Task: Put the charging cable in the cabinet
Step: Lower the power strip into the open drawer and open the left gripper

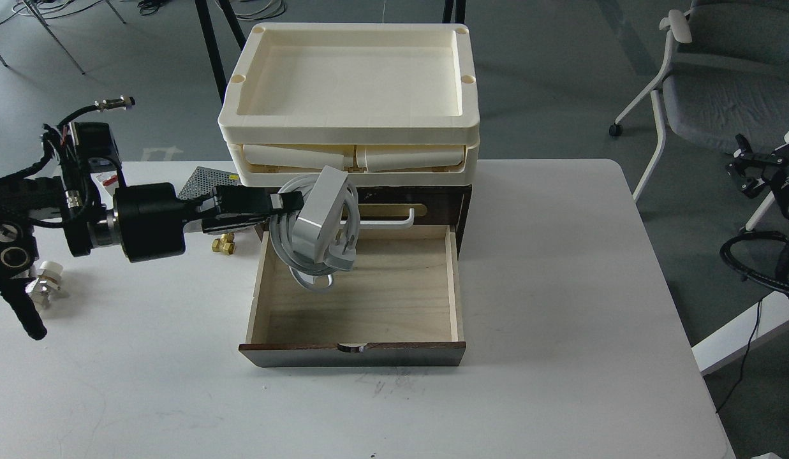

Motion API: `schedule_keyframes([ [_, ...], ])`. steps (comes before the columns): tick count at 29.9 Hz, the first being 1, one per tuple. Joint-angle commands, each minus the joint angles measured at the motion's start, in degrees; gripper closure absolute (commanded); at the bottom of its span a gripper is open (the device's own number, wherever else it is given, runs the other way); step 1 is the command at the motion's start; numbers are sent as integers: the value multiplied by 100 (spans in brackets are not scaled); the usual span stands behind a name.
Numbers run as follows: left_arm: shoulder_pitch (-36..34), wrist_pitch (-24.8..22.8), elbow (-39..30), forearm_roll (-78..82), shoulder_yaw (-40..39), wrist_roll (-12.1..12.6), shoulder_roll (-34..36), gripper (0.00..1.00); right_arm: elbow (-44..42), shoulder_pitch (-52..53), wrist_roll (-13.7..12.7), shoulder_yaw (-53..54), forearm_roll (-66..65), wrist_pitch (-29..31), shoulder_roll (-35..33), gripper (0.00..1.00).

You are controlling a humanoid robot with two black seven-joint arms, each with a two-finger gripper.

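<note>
My left gripper (291,205) is shut on the charging cable (319,220), a white power strip with its cord looped around it. It holds the strip tilted on edge in the air above the back left part of the open pale wood drawer (358,296). The plug hangs down toward the drawer floor. The cabinet (458,197) is dark brown, with a white bar handle (394,220) partly hidden behind the strip and cream trays (351,95) stacked on top. My right gripper (748,171) is off the table at the far right edge, seen small.
A metal mesh power supply box (196,180) lies behind my left arm, a brass valve (223,243) sits left of the drawer, and a white fitting (44,280) lies at the table's left edge. A grey office chair (707,83) stands at the back right.
</note>
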Motion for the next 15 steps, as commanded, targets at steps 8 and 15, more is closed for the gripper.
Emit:
schedule_keyframes([
  [8,189,64,907,468,319,-1,-689,96,-48,-1,9,0,0,0,19,0],
  [15,470,91,1295,820,319,-1,-1006,96,-56,-36,9,0,0,0,1,0],
])
